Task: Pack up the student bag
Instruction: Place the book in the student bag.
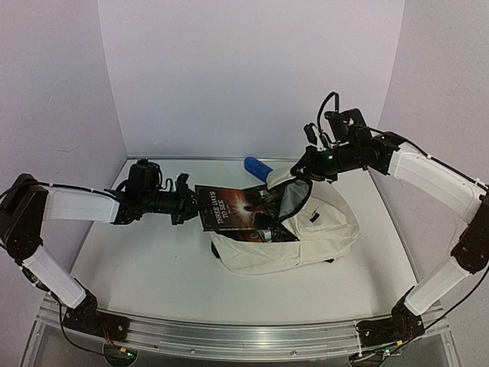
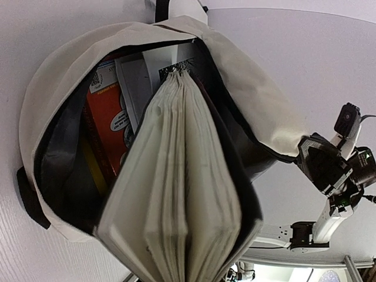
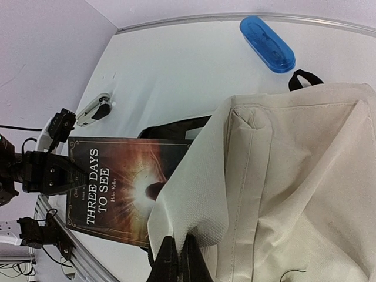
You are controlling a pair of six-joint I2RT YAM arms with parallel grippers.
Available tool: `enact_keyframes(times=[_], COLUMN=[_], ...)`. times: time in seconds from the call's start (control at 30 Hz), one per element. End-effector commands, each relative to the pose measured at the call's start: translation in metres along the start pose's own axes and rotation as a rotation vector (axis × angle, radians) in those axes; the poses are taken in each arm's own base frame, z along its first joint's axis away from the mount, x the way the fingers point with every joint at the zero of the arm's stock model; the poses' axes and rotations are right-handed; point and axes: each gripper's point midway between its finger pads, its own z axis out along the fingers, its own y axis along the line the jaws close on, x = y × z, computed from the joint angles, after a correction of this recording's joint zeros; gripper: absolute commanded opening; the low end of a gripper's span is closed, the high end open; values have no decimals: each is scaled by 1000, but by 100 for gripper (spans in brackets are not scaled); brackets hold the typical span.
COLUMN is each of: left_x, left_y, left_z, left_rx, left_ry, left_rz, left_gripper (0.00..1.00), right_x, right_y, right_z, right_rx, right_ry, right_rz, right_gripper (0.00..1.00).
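Student bag [image 1: 321, 229] – large cream fabric backpack – lying on the white table [image 1: 153, 260], mouth toward nine o'clock.
From above: left gripper [image 1: 195, 208] clamps a dark paperback book [image 1: 229, 210] half inside the mouth; a blue oval plastic case [image 1: 257, 168] lies at the bag's eleven o'clock. Left wrist: fanned page edges, an orange booklet [image 2: 106, 117] inside. Right wrist: right gripper [image 3: 179, 252] – fingers together, pinching the bag's rim.

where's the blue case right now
In the top view the blue case lies on the table just behind the bag, a little beyond the far corner of the book.
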Motion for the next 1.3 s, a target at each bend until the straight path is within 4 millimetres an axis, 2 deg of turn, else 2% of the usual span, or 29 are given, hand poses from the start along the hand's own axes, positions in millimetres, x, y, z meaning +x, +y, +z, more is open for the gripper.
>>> enact_keyframes(times=[0.0,0.17,0.3,0.47,0.53,0.63,0.7,0.77,0.83,0.97,1.03,1.17,1.27], left_x=[-5,-1,-10,-25,-23,-21,-22,-22,-22,-29,-30,-25,-17], left_y=[-40,-32,-32,-36,-35,-25,-20,-19,-14,-12,-3,9,14], left_z=[13,30,47,83,102,123,130,132,130,114,105,88,86], left_rx=[126,127,123,121,124,119,116,106,63,-79,-170,-277,-285], left_ry=[18,41,22,6,39,88,103,109,104,50,35,41,71], left_rz=[56,21,34,76,81,65,56,63,77,179,203,235,232], left_gripper=[0,0,0,0,0,1,5,11,23,48,57,65,66], right_x=[-44,-51,-51,-49,-49,-48,-47,-47,-47,-46,-46,-45,-45], right_y=[39,48,54,53,52,51,50,49,48,46,46,44,43], right_z=[-39,-41,-37,-32,-30,-27,-25,-23,-21,-19,-17,-13,-10], right_rx=[-121,-167,-198,-207,-209,-208,-206,-203,-199,-191,-188,-184,-182], right_ry=[-170,-191,-187,-183,-185,-185,-185,-183,-181,-180,-178,-173,-166], right_rz=[-31,-38,-43,-38,-36,-35,-35,-37,-39,-48,-51,-56,-56], right_gripper=[0,0,0,0,0,0,0,0,0,0,0,0,0])
